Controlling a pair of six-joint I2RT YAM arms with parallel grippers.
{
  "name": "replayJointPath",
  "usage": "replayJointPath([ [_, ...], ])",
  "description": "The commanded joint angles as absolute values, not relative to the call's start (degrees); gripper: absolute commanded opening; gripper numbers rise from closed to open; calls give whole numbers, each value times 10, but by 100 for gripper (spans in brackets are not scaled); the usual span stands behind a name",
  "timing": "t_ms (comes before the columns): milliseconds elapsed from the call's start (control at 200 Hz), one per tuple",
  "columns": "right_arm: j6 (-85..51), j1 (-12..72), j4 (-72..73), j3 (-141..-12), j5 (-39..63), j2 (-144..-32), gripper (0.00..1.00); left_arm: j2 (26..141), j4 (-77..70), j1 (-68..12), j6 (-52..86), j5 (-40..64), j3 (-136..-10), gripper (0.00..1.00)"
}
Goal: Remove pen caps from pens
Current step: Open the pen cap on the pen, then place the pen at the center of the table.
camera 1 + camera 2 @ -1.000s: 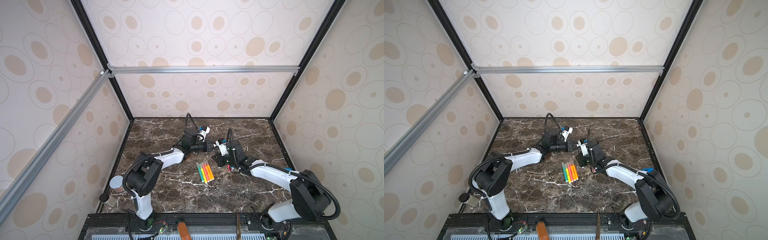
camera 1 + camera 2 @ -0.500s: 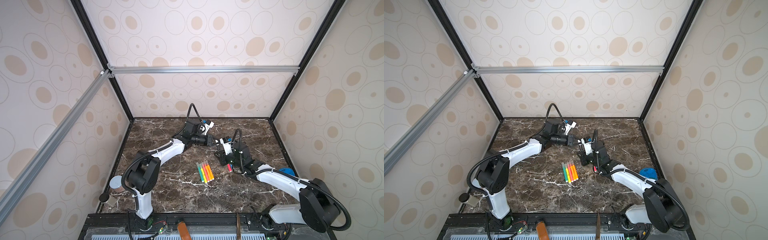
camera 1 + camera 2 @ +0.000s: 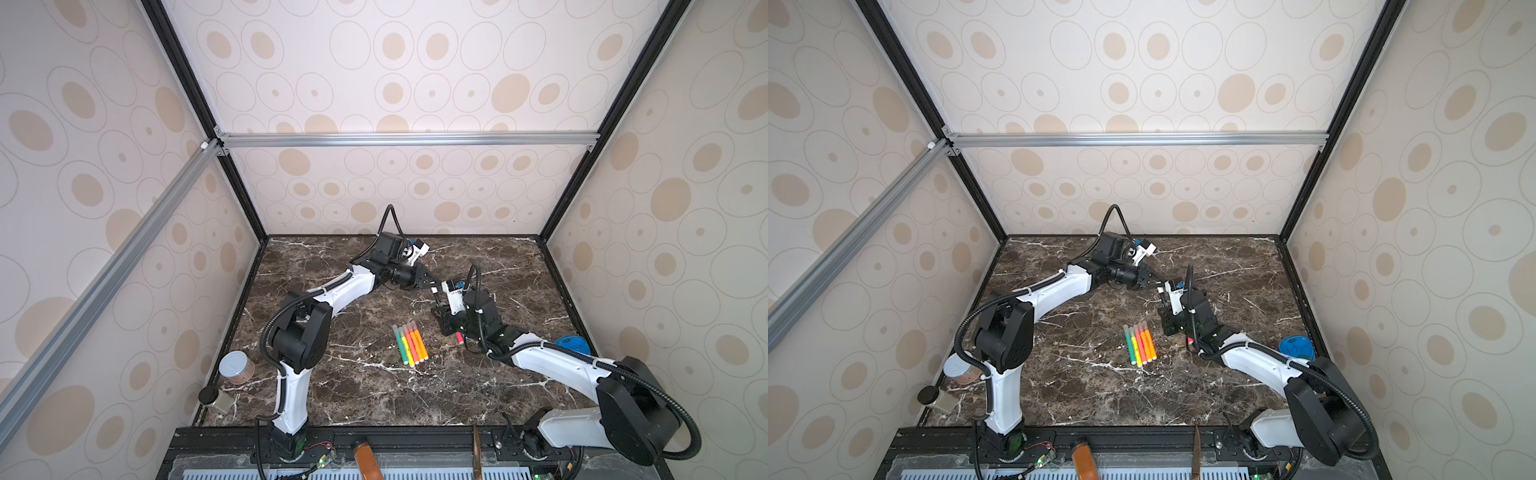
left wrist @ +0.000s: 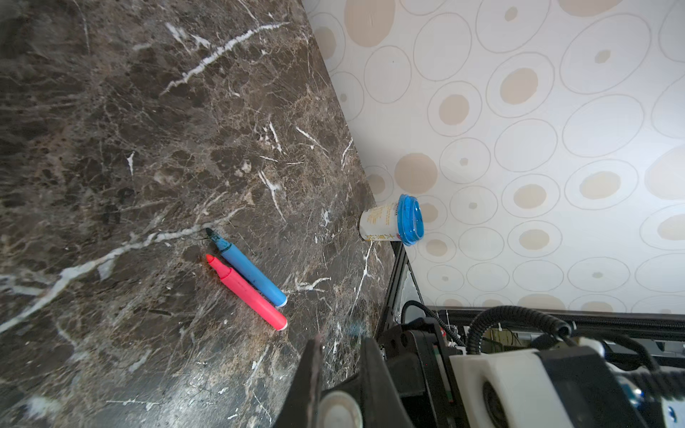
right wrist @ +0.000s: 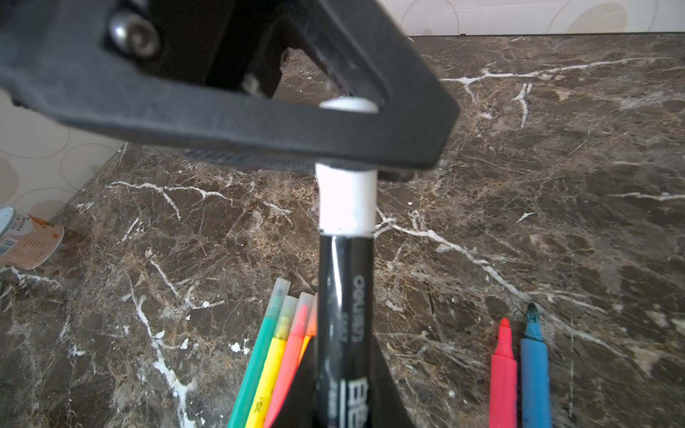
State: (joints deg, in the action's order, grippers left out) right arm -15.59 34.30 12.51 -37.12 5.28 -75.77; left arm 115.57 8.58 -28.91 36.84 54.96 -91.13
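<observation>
**Now: both grippers clamped on one black pen**

Just past the middle of the marble table (image 3: 374, 395), toward 1 o'clock, the two arms meet above the surface. The right gripper (image 5: 344, 400) is closed around the barrel of the black pen (image 5: 344, 315). The pen juts out from between its jaws toward 11 o'clock. The left gripper (image 3: 430, 286) comes in from 10 o'clock and is pinched tight on the white cap (image 5: 346, 200). The cap sits against the end of the barrel, and its rounded top shows past the gripper's far side.

At the table's centre, four capped pens (image 3: 410, 345) lie side by side, touching: green, yellow, red, orange. Their translucent caps (image 5: 280, 296) point roughly to 12 o'clock.

At 3 o'clock from that row, the pink pen (image 4: 246, 292) and the blue pen (image 4: 252, 272) lie next to each other with bare tips. In both top views the right arm hides most of them.

A blue-lidded cup (image 3: 571, 345) stands at the table's 3 o'clock edge. A jar (image 3: 236, 368) with a silver lid stands at the 8 o'clock edge. Just beside the jar, toward 7 o'clock, is a small bottle (image 3: 214, 400).
</observation>
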Motion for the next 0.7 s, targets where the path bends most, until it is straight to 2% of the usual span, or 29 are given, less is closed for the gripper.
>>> replayJointPath([
  [0,-127,394,-18,-324,174,-731,0,1156,-79,-174,358,347,-976,0],
  [470,-153,376,-62,-372,69,-733,0,1094,-51,-144,319,339,-894,0],
  [695,-176,343,-132,-449,29,-817,0,1044,32,-108,267,288,-829,0],
])
